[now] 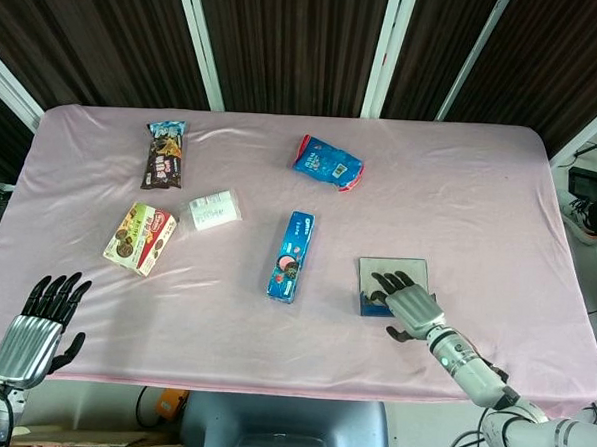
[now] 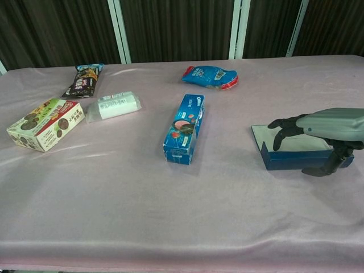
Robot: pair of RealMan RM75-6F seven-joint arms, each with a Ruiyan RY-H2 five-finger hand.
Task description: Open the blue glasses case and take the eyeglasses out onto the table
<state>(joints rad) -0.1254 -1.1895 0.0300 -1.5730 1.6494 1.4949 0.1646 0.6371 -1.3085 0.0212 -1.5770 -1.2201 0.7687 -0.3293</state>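
Note:
The blue glasses case point(image 1: 391, 269) lies open at the right front of the table, its pale-lined lid flat on the cloth behind its blue tray point(image 2: 291, 161). My right hand point(image 1: 407, 301) hovers palm down over the tray, fingers point(image 2: 280, 128) spread and dipping toward the inside, thumb point(image 2: 330, 166) down in front of the tray's outer wall. Nothing shows in its grasp. The eyeglasses are hidden under that hand. At the front left corner, far from the case, my left hand point(image 1: 39, 323) stays with fingers apart and holds nothing.
A long blue cookie box point(image 1: 291, 255) lies left of the case. Further back and left are a blue snack bag point(image 1: 328, 162), a white packet point(image 1: 211, 210), a green-and-red cookie box point(image 1: 140, 238) and a dark snack bag point(image 1: 164, 154).

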